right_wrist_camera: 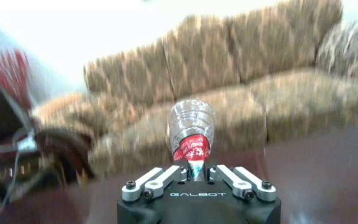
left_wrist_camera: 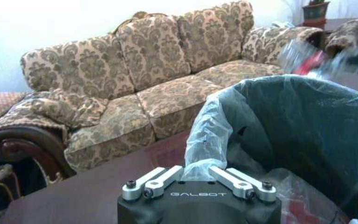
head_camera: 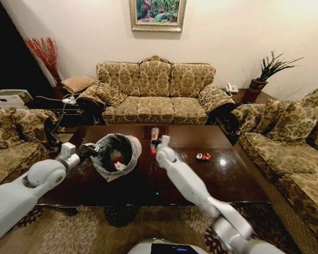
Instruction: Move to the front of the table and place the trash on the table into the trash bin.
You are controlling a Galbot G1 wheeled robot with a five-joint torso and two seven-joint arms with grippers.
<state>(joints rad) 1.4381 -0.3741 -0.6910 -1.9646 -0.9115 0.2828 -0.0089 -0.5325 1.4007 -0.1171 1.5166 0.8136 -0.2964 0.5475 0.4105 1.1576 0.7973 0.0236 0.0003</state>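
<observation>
The trash bin (head_camera: 115, 154), dark with a grey-white liner, hangs tilted over the left part of the table (head_camera: 230, 177). My left gripper (head_camera: 94, 150) is shut on its rim; in the left wrist view the fingers (left_wrist_camera: 199, 171) pinch the liner at the bin's (left_wrist_camera: 291, 135) edge. Red-orange trash and a white wad lie inside. Just right of the bin, my right gripper (head_camera: 160, 144) is shut on the clear red-labelled bottle (head_camera: 154, 136), which sticks out past the gripper (right_wrist_camera: 196, 171) in the right wrist view (right_wrist_camera: 191, 123). A red-black wrapper (head_camera: 203, 156) lies on the table farther right.
A patterned three-seat sofa (head_camera: 155, 92) stands behind the table, with matching sofas at the left (head_camera: 13, 140) and right (head_camera: 286, 143). A potted plant (head_camera: 265, 71) and a phone sit on a side table at the back right. A patterned carpet (head_camera: 95, 230) lies in front.
</observation>
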